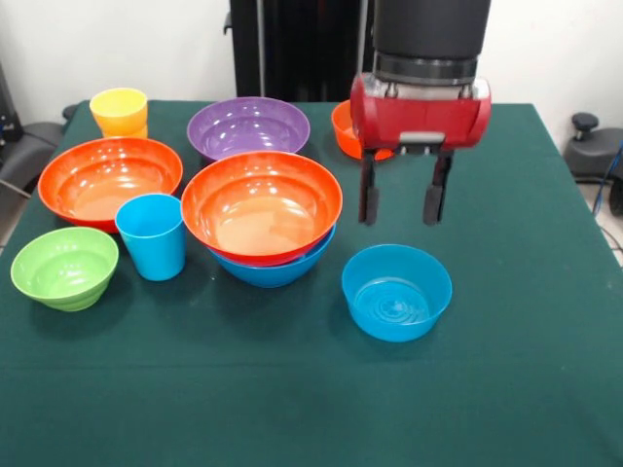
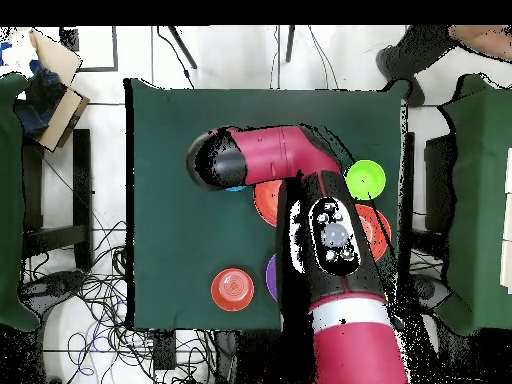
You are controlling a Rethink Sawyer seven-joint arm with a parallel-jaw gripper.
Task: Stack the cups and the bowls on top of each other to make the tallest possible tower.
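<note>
My gripper [image 1: 401, 199] hangs open and empty just above and behind the medium blue bowl [image 1: 396, 292], which stands alone. A large orange bowl [image 1: 261, 204] sits nested in the large blue bowl [image 1: 277, 268] at the centre; no magenta bowl shows. The sky blue cup [image 1: 153, 233] stands upright left of that pile. The yellow cup [image 1: 119, 112] is at the far left. A second large orange bowl [image 1: 109, 178], the purple bowl [image 1: 248, 126], the lime green bowl [image 1: 64, 266] and the small orange bowl [image 1: 343, 131], partly behind the gripper, stand apart.
The green table [image 1: 526, 389] is bare at its near side and right. In the overhead view my arm [image 2: 320, 230] covers most bowls; the lime bowl [image 2: 365, 178] and small orange bowl [image 2: 232, 289] show. Part of a person [image 2: 405, 60] is at the top right.
</note>
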